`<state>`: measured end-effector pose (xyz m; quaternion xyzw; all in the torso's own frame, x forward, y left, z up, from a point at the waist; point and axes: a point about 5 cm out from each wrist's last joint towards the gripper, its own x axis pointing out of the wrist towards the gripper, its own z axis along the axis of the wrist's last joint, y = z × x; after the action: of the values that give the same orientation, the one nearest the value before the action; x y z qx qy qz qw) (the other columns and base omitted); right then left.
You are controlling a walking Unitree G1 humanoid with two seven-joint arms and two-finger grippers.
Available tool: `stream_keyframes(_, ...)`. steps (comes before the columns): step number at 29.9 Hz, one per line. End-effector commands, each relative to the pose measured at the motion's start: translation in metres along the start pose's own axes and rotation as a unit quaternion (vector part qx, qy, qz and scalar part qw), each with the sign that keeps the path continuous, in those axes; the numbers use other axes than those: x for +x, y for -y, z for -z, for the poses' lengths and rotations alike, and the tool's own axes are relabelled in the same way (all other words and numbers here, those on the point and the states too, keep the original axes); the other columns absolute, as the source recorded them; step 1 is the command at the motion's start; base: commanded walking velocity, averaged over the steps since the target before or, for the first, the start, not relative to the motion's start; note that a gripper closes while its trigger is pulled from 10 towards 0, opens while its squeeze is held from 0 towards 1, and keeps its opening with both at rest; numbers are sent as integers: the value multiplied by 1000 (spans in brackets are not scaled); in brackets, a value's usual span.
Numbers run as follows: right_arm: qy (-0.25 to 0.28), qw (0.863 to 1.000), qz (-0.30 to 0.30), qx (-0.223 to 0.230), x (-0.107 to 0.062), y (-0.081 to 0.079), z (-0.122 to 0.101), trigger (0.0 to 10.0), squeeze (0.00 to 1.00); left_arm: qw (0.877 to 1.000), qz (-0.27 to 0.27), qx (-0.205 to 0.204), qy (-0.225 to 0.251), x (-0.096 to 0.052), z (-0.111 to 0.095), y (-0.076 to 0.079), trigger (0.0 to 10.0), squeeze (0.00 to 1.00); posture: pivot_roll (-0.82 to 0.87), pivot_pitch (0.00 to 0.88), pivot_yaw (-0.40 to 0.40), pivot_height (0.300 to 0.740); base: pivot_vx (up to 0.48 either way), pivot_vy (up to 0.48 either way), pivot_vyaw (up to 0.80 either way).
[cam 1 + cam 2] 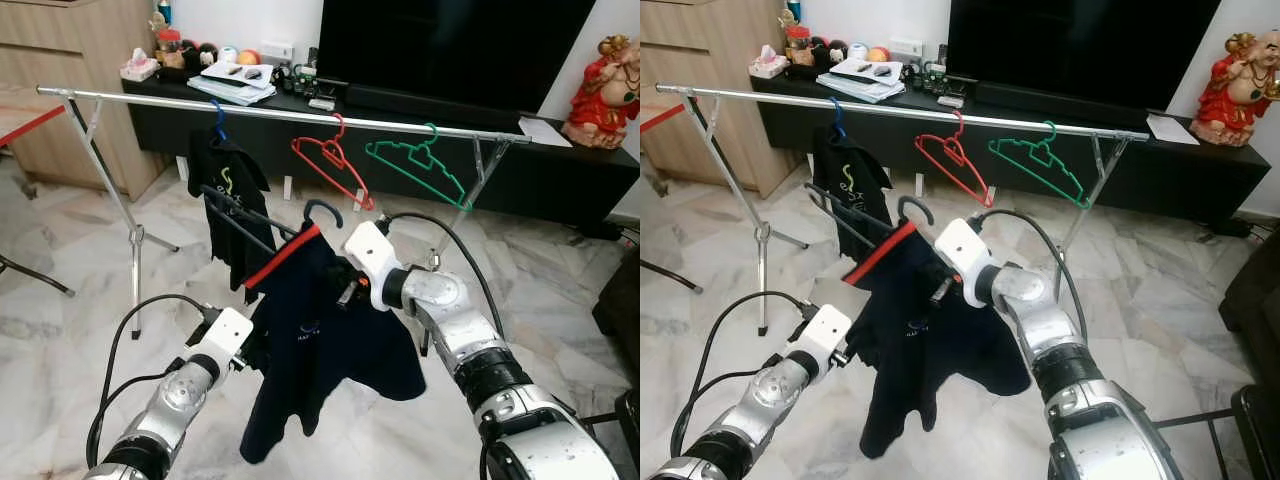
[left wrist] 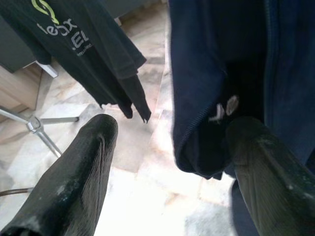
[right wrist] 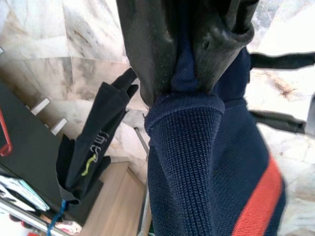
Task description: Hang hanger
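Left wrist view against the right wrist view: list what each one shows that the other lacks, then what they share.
Left wrist view: the left gripper with its two black fingers spread apart, a hem of the navy shirt hanging between them, not pinched, and a leg of the rack.

Right wrist view: the right gripper clamped on the navy shirt's ribbed collar, the shirt's red stripe, and a blue hanger hook.

Both: the navy shirt, the black shirt with green print, and the marble floor.
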<state>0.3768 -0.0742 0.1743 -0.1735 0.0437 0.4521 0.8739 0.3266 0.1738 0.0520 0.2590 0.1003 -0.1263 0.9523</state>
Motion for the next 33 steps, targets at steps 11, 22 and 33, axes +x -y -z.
stream_keyframes(11, 34, 999, -21, -15, 1, -7, -28, 0, 0, 998, -27, 58, 15, 6, -6, 2, 10000, 0, 85, 55, -127, 740, 0, 0, 0)
stream_keyframes(22, 36, 998, -49, -16, -1, -17, -32, 0, 0, 996, -65, 38, 42, 9, -16, -5, 10000, 0, 79, 54, -125, 740, 0, 0, 0)
stream_keyframes(33, 44, 997, -61, -21, -1, -21, -40, 0, 0, 997, -32, 39, 56, 9, -18, 2, 10000, 0, 81, 54, -124, 740, 0, 0, 0)
